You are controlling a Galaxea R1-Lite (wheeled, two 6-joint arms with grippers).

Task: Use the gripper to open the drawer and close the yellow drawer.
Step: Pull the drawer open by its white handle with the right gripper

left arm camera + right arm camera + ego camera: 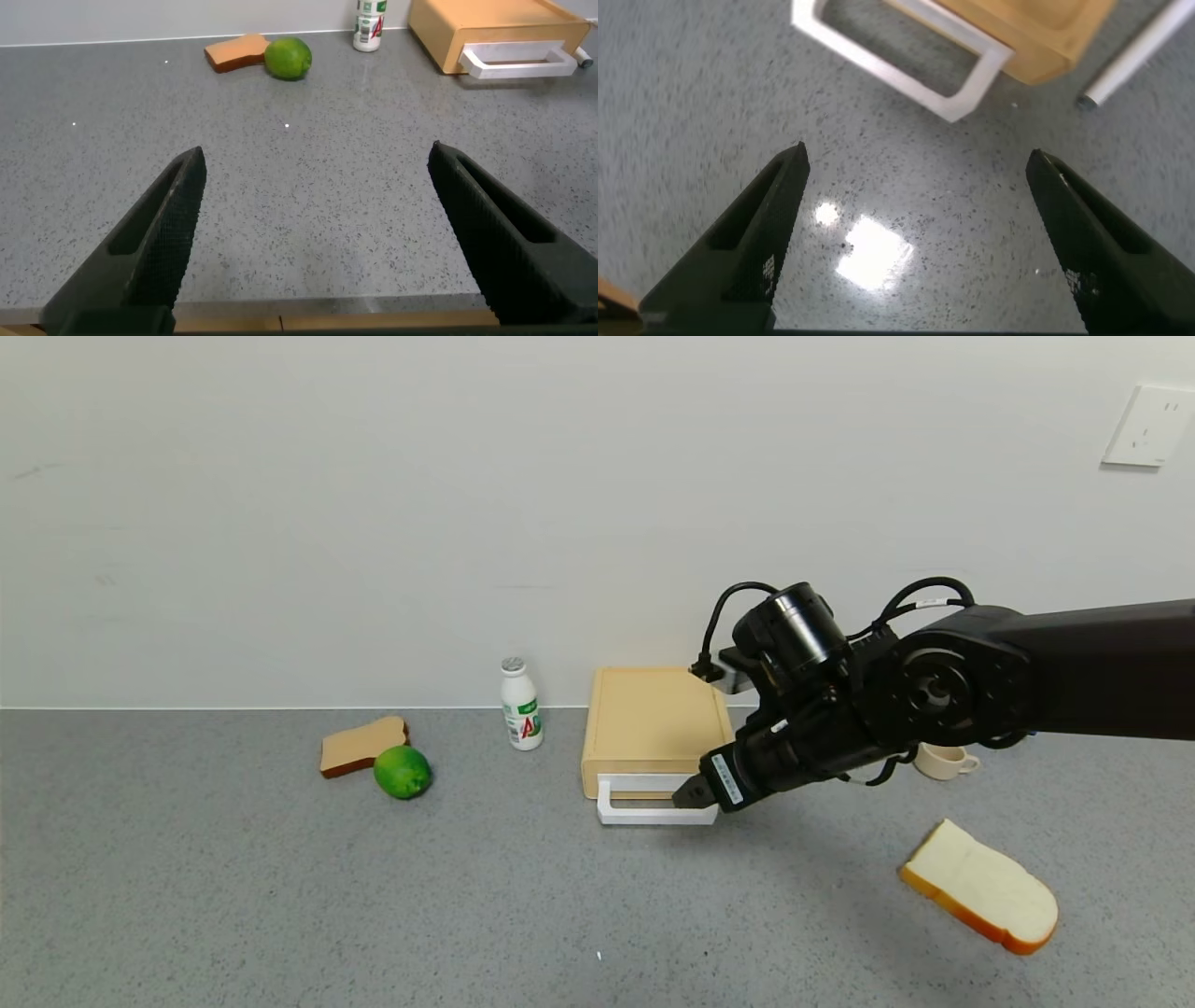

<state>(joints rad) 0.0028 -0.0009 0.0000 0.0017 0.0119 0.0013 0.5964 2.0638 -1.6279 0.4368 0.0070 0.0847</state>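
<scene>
Grey counter: right gripper (686,793), jaws wide, beside yellow drawer (653,728) handle (653,812).

The right arm (1074,667) was matte black throughout, a thick boxy forearm ending in a round joint housing with a recessed hub. Glossy black cables looped over the wrist, one ending in an angled plug. A stubby black cylinder with a ribbed collar sat on top. Near the tip, a small white label carried fine dark print. The right claw (689,793) tapered to a blunt black point. Both claws had long, wedge-shaped black fingers (752,247), the left claw (318,243) matching.
</scene>
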